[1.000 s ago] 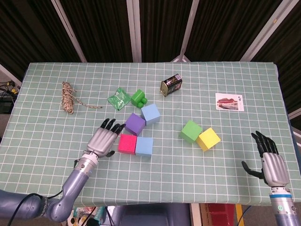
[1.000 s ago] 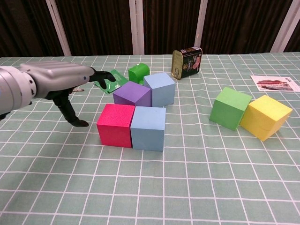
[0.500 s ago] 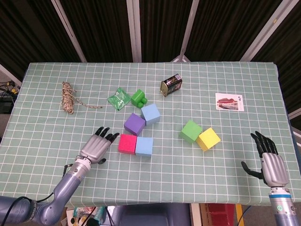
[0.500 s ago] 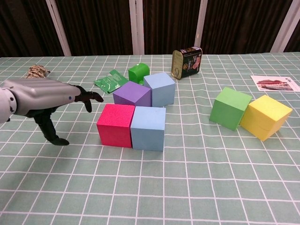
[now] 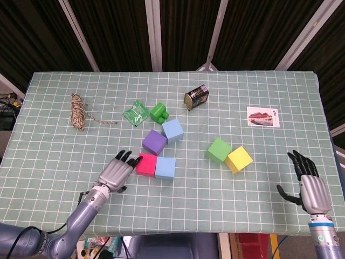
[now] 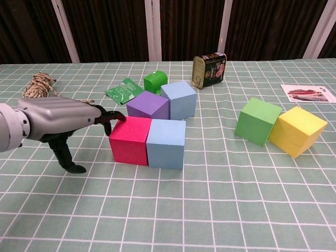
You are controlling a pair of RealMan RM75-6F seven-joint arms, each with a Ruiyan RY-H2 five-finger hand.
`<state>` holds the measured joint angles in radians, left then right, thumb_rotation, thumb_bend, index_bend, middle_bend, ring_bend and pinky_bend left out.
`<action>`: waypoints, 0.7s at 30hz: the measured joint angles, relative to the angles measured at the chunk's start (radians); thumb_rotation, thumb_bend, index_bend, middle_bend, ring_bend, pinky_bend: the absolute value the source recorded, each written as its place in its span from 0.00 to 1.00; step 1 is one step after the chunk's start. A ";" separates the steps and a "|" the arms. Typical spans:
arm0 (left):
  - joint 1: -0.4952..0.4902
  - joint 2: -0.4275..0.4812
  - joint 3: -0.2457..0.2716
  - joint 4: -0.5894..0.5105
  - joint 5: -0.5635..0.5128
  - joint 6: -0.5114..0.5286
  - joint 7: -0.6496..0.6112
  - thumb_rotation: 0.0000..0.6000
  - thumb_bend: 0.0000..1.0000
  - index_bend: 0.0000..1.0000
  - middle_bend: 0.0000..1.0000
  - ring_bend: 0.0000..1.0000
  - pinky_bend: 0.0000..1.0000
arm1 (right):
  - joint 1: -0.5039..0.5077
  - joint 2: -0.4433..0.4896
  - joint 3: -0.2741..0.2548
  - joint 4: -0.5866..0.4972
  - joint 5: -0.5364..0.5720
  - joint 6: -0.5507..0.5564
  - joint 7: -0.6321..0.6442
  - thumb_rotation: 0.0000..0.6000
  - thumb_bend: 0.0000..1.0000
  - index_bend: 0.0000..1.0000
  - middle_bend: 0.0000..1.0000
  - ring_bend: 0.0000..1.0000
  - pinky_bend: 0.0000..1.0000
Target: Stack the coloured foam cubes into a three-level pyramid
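A pink cube (image 5: 145,164) (image 6: 130,139) and a light blue cube (image 5: 165,168) (image 6: 166,143) sit side by side near the table's front. Behind them stand a purple cube (image 5: 154,142) (image 6: 148,106) and a second light blue cube (image 5: 172,130) (image 6: 179,98). A green cube (image 5: 218,150) (image 6: 257,121) and a yellow cube (image 5: 239,159) (image 6: 297,130) touch each other to the right. My left hand (image 5: 115,174) (image 6: 60,119) is open, fingers stretched out, their tips touching the pink cube's left side. My right hand (image 5: 311,186) is open above the front right edge, far from the cubes.
A tin can (image 5: 196,97) (image 6: 209,68) lies at the back centre. A green plastic piece (image 5: 159,112) (image 6: 155,81) and a green packet (image 5: 136,113) (image 6: 122,89) lie behind the cubes. A rope bundle (image 5: 79,111) (image 6: 38,83) is at the left, a postcard (image 5: 263,116) (image 6: 307,92) at the right.
My left hand drew back from the purple cube toward the front left, then moved right until its fingertips reached the pink cube. The cubes and right hand stayed still.
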<state>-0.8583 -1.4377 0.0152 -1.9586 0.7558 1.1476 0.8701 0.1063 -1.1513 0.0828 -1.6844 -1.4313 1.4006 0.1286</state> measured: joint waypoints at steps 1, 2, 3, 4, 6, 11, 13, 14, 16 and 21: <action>-0.001 -0.003 0.000 0.000 0.000 0.000 0.001 1.00 0.30 0.00 0.21 0.00 0.00 | 0.000 0.000 0.000 0.000 0.000 0.000 0.000 1.00 0.31 0.00 0.00 0.00 0.00; -0.001 -0.005 0.001 0.001 -0.001 0.000 0.002 1.00 0.30 0.00 0.21 0.00 0.00 | 0.000 0.000 0.000 0.000 0.000 0.000 -0.001 1.00 0.31 0.00 0.00 0.00 0.00; -0.002 -0.006 0.001 0.001 -0.002 0.000 0.003 1.00 0.30 0.00 0.21 0.00 0.00 | 0.000 0.000 0.000 0.000 0.000 0.000 -0.001 1.00 0.31 0.00 0.00 0.00 0.00; -0.002 -0.008 0.001 0.001 -0.003 0.000 0.003 1.00 0.30 0.00 0.21 0.00 0.00 | 0.000 0.000 0.000 0.000 0.000 0.001 -0.001 1.00 0.31 0.00 0.00 0.00 0.00; -0.003 -0.010 0.001 0.001 -0.003 -0.001 0.004 1.00 0.30 0.00 0.21 0.00 0.00 | 0.000 0.000 0.000 0.000 0.001 0.000 0.000 1.00 0.31 0.00 0.00 0.00 0.00; -0.005 -0.013 0.001 -0.001 -0.004 0.000 0.003 1.00 0.30 0.00 0.21 0.00 0.00 | 0.000 0.000 0.000 0.000 -0.001 0.000 0.000 1.00 0.31 0.00 0.00 0.00 0.00; -0.006 -0.013 0.001 0.000 -0.004 0.000 0.003 1.00 0.30 0.00 0.21 0.00 0.00 | 0.000 0.000 0.000 0.000 -0.001 0.001 0.000 1.00 0.31 0.00 0.00 0.00 0.00; -0.006 -0.013 0.001 -0.001 -0.004 0.000 0.004 1.00 0.30 0.00 0.21 0.00 0.00 | 0.000 0.000 0.000 0.000 -0.001 0.001 0.000 1.00 0.31 0.00 0.00 0.00 0.00; -0.006 -0.012 0.003 -0.002 -0.004 0.000 0.005 1.00 0.30 0.00 0.21 0.00 0.00 | 0.000 0.001 -0.001 0.000 -0.001 0.001 0.000 1.00 0.31 0.00 0.00 0.00 0.00; -0.004 0.001 0.004 -0.010 -0.001 0.008 0.004 1.00 0.30 0.00 0.21 0.00 0.00 | 0.000 0.002 -0.002 0.000 -0.001 -0.001 0.000 1.00 0.31 0.00 0.00 0.00 0.00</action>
<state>-0.8625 -1.4369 0.0191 -1.9687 0.7549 1.1558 0.8740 0.1060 -1.1497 0.0811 -1.6842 -1.4322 1.3992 0.1283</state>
